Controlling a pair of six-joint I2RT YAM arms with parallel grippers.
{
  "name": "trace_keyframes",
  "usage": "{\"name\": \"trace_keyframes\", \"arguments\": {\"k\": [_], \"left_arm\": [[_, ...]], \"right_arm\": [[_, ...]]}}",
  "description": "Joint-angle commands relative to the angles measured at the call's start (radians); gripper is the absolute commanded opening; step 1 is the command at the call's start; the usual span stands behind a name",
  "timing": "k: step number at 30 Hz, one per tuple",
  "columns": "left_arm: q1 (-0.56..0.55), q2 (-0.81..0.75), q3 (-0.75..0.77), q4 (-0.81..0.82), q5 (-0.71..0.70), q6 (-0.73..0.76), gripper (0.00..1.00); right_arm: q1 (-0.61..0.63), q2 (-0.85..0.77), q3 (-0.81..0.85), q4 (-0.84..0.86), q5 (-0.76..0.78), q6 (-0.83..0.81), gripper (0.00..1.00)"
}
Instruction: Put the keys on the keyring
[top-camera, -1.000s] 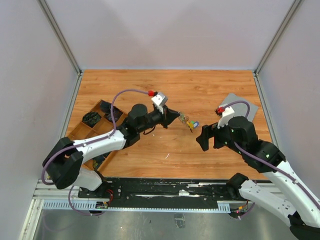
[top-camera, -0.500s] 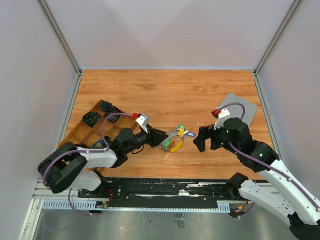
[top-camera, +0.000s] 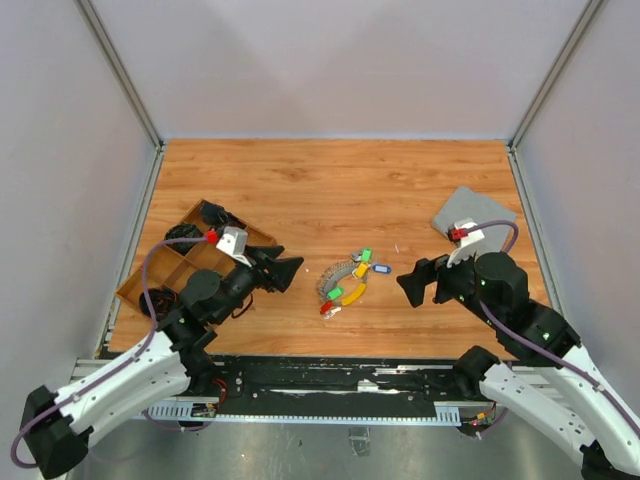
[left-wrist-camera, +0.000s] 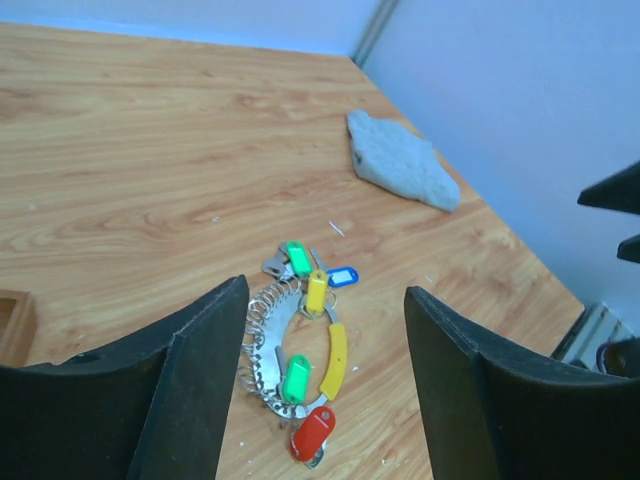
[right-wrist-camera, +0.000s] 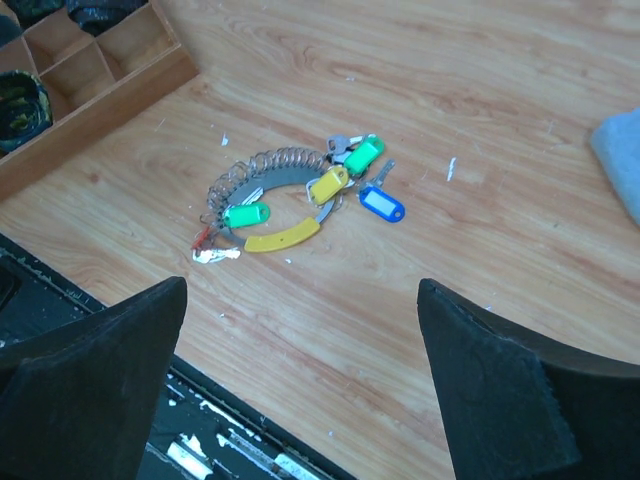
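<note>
We judge this a pause between grasps: the keyring (top-camera: 342, 283) lies loose on the desk, a little nearer its near edge than its middle, between the two arms and touching neither. The left gripper (top-camera: 293, 274) stands well open with nothing between its fingers, and the right gripper (top-camera: 410, 280) is spread wide and equally empty. Green, yellow and red keys (left-wrist-camera: 295, 378) cluster along the ring. The blue key (right-wrist-camera: 381, 205) lies at its far-right side, and we cannot tell whether it is threaded on. If it is loose, the next move calls for one gripper to pin the ring while the other pinches that tiny key. Both wrist views show the wooden tray (right-wrist-camera: 95, 105) at the left edge, and the left wrist view shows the grey cloth (left-wrist-camera: 400, 160) by the right edge.
</note>
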Motion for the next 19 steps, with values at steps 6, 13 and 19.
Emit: {"name": "trace_keyframes", "arguments": {"k": [6, 13, 19], "left_arm": [[0.006, -0.264, 0.246, -0.643, -0.245, 0.015, 1.00], [0.006, -0.402, 0.323, -0.861, -0.309, -0.015, 1.00], [0.006, -0.451, 0.321, -0.869, -0.369, -0.036, 1.00]], "right_arm": [[-0.009, -0.183, 0.066, -0.011, 0.180, -0.111, 0.98], [-0.009, -0.288, 0.051, -0.077, 0.261, -0.112, 0.98], [-0.010, -0.291, 0.028, -0.085, 0.268, -0.116, 0.98]]}}
